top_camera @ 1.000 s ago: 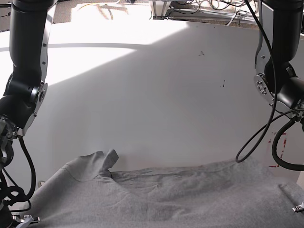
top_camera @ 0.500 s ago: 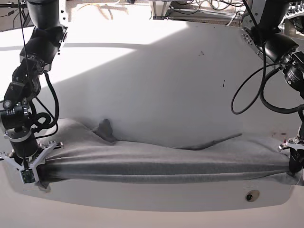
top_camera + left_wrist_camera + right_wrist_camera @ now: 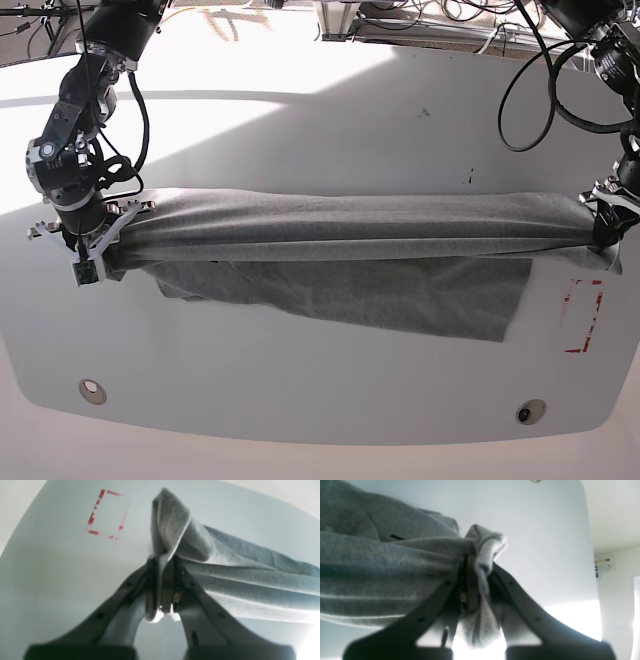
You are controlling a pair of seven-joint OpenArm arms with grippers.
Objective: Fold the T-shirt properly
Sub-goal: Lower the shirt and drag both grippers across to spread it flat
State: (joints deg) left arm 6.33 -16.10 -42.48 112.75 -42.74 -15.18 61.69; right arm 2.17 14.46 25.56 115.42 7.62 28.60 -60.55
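Observation:
The grey T-shirt point(image 3: 350, 235) is stretched as a long bunched band across the middle of the white table point(image 3: 320, 110), and a loose flap point(image 3: 400, 295) of it lies on the table toward the front. At the band's right end my left gripper point(image 3: 605, 238) is shut on the cloth. Seen from the left wrist, its fingertips point(image 3: 162, 562) pinch a folded edge of the T-shirt point(image 3: 237, 575). At the band's left end my right gripper point(image 3: 95, 250) is also shut on the cloth. In the right wrist view a bunched corner of the T-shirt point(image 3: 382, 567) fills the right gripper point(image 3: 476, 565).
A red dashed rectangle point(image 3: 583, 317) is marked on the table just in front of the left gripper, and shows as the red rectangle point(image 3: 106, 513) from the left wrist. Two round holes point(image 3: 92, 390) point(image 3: 530, 411) sit near the table's curved front edge. Cables lie beyond the far edge.
Both grippers have carried the T-shirt from the table's near edge toward its middle. The cloth has gone from hanging spread between them to a taut band with a flap trailing in front.

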